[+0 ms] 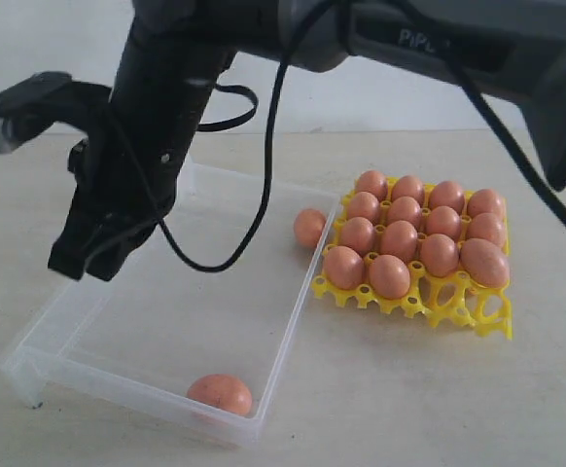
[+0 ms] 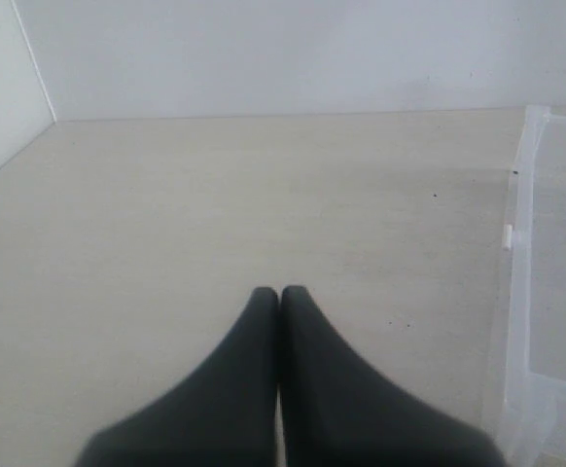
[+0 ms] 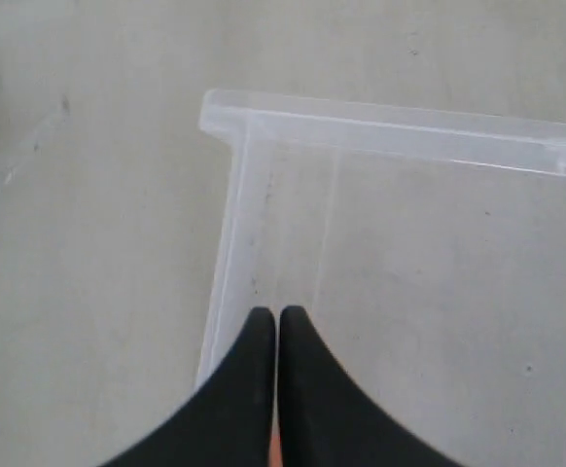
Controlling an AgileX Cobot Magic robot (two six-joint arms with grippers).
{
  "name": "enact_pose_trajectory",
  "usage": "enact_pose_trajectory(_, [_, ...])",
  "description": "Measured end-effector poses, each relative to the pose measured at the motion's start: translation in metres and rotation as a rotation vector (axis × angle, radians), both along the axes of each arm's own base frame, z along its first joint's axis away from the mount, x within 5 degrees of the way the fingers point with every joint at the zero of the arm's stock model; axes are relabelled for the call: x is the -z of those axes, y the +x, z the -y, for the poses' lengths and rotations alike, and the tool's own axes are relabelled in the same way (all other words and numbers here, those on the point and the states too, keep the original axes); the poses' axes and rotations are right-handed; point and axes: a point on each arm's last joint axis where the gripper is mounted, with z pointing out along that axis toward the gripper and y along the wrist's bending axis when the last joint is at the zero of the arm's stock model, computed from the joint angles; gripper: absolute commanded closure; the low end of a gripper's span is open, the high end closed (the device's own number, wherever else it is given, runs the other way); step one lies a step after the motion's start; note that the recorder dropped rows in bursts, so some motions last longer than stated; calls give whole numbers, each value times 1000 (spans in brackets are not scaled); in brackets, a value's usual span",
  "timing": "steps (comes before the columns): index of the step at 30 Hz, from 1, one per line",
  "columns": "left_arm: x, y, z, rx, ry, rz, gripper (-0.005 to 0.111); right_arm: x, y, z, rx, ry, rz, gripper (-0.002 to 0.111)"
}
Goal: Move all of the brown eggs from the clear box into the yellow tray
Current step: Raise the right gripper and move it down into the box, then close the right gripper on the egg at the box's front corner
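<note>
Several brown eggs (image 1: 400, 238) fill most cups of the yellow tray (image 1: 455, 304); two cups at its near right corner are bare. Two brown eggs lie in the clear box (image 1: 293, 331): one (image 1: 309, 227) by the wall next to the tray, one (image 1: 220, 394) against the near wall. My right gripper (image 1: 87, 268) reaches across and hangs shut over the box's left wall (image 3: 227, 263), tips together (image 3: 278, 313), holding nothing I can see. My left gripper (image 2: 280, 292) is shut over bare table, with the box's wall (image 2: 521, 292) off to one side. It does not show in the exterior view.
A black cable (image 1: 264, 175) loops down from the arm over the box. The pale table (image 1: 409, 409) runs around box and tray, and a white wall (image 2: 283, 49) stands behind it.
</note>
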Motion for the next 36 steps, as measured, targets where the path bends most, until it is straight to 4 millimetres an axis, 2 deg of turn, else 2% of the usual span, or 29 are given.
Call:
enact_pose_trajectory(2, [0, 0, 0, 0, 0, 0, 111, 13, -9, -5, -58, -71, 41, 105])
enact_pose_trajectory(4, [0, 0, 0, 0, 0, 0, 111, 26, -8, -2, -73, -137, 66, 85])
enact_pose_trajectory(5, [0, 0, 0, 0, 0, 0, 111, 31, -7, 1, -74, -171, 79, 70])
enact_pose_trajectory(7, [0, 0, 0, 0, 0, 0, 111, 42, -5, 7, -75, -236, 99, 47])
enact_pose_trajectory(8, [0, 0, 0, 0, 0, 0, 111, 48, -5, 10, -72, -266, 97, 42])
enact_pose_trajectory(13, [0, 0, 0, 0, 0, 0, 111, 83, -15, 25, -34, -387, 4, 41])
enact_pose_trajectory(16, [0, 0, 0, 0, 0, 0, 111, 94, -18, 29, -34, -421, -22, 41])
enact_pose_trajectory(26, [0, 0, 0, 0, 0, 0, 111, 101, -16, 26, 7, -378, 4, 41])
enact_pose_trajectory(33, [0, 0, 0, 0, 0, 0, 111, 124, -15, 25, 45, -417, -36, 41])
enact_pose_trajectory(36, [0, 0, 0, 0, 0, 0, 111, 125, -14, 24, 93, -411, -42, 41])
